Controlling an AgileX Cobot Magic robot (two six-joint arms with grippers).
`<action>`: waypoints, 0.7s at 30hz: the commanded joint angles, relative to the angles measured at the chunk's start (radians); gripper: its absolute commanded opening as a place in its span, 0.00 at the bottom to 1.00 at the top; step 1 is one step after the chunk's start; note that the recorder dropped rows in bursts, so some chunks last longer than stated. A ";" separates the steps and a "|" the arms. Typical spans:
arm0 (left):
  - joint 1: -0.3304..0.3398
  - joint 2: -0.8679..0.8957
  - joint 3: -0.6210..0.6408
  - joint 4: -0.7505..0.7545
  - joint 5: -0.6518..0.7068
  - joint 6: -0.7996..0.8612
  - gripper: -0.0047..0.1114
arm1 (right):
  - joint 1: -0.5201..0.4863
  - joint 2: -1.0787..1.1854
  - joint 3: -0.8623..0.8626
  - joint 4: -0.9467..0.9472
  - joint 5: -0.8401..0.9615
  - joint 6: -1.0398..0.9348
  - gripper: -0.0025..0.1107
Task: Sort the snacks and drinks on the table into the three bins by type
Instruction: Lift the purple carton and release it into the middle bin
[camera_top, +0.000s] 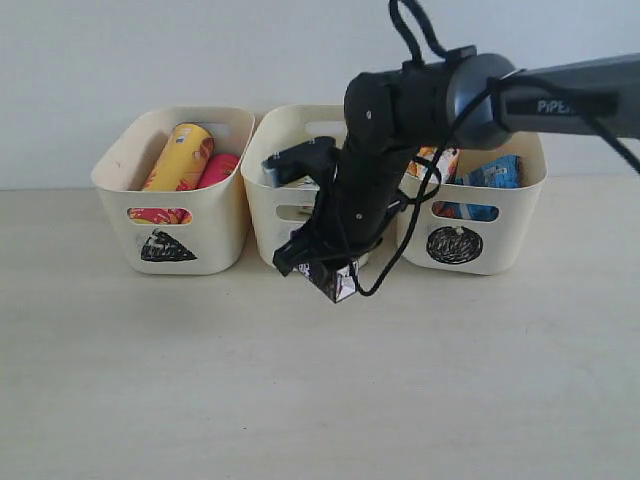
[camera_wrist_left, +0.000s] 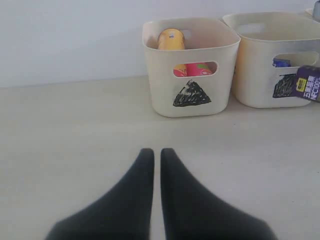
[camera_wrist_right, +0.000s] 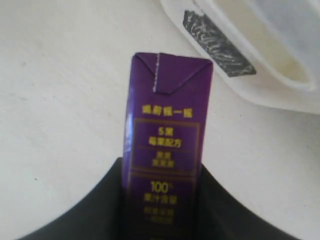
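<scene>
Inside triangle bin (camera_top: 225, 215): yellow tube (camera_top: 180, 155), pink tube (camera_top: 218, 170); circle bin (camera_top: 510, 240): blue bag (camera_top: 495, 172), orange-black bag (camera_top: 435, 160). Grips purple carton (camera_wrist_right: 167, 100) with right gripper (camera_wrist_right: 162, 172); left gripper (camera_wrist_left: 156, 152) closed.

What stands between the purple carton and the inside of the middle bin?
Only the front wall of the middle bin: the purple carton, gripped in the right fingers, hangs in front of it, below the rim. Nothing else visible blocks it.

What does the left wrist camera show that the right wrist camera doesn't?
Only the left wrist view: the triangle bin holding the yellow tube and pink tube, plus the shut left jaws. Only the right wrist view: the right jaws gripping the purple carton, its yellow print readable. Both: that carton, the table and probably the middle bin.
</scene>
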 joint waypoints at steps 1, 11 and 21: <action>0.002 -0.003 0.003 -0.007 -0.003 -0.009 0.07 | 0.001 -0.093 -0.002 -0.007 -0.043 -0.011 0.02; 0.002 -0.003 0.003 -0.007 -0.003 -0.009 0.07 | -0.001 -0.149 -0.015 -0.015 -0.274 -0.011 0.02; 0.002 -0.003 0.003 -0.007 -0.003 -0.009 0.07 | -0.029 -0.141 -0.022 -0.119 -0.482 0.092 0.02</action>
